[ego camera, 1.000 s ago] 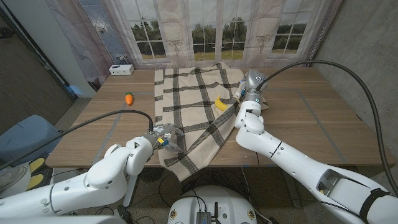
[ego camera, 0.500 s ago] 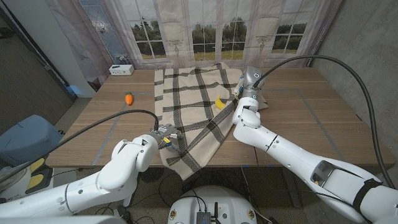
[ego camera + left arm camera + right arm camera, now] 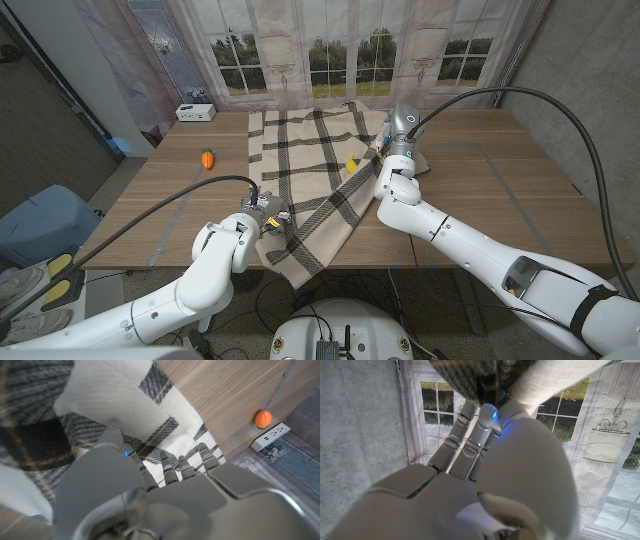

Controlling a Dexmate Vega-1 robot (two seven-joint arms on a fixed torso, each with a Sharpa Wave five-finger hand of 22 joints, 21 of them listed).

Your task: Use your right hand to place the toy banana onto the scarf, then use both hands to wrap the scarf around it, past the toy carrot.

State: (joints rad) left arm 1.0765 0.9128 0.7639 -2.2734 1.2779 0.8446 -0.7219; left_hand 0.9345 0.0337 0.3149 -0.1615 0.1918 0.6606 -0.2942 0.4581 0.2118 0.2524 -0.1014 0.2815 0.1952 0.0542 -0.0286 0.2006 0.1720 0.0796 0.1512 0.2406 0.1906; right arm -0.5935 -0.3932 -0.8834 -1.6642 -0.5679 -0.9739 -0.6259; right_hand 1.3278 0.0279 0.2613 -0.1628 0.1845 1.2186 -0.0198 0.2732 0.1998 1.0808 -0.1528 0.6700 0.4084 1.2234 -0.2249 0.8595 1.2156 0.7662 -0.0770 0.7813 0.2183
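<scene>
A small yellow toy banana [image 3: 351, 162] lies on a cream scarf with dark plaid stripes [image 3: 300, 150], near the scarf's right edge and partly hidden by a raised fold of cloth. The scarf is spread over the middle of a wooden table [image 3: 500, 190], its far end near the back edge and its near end hanging off the front edge. The right hand [image 3: 385, 150] is just beside the banana at the scarf's right edge; in the right wrist view its fingers [image 3: 470, 435] are closed around a bunch of the plaid cloth, lifted off the table. The left hand [image 3: 268, 215] is at the scarf's near left corner, and in the left wrist view its fingers [image 3: 170, 467] are still mostly open over the cloth [image 3: 125, 405], not gripping it. An orange toy carrot [image 3: 207, 158] lies on the table well to the left of the scarf, apart from both hands. A white power strip [image 3: 194, 111] sits near the table's far left corner, in front of a curtain printed with windows [image 3: 330, 50].
</scene>
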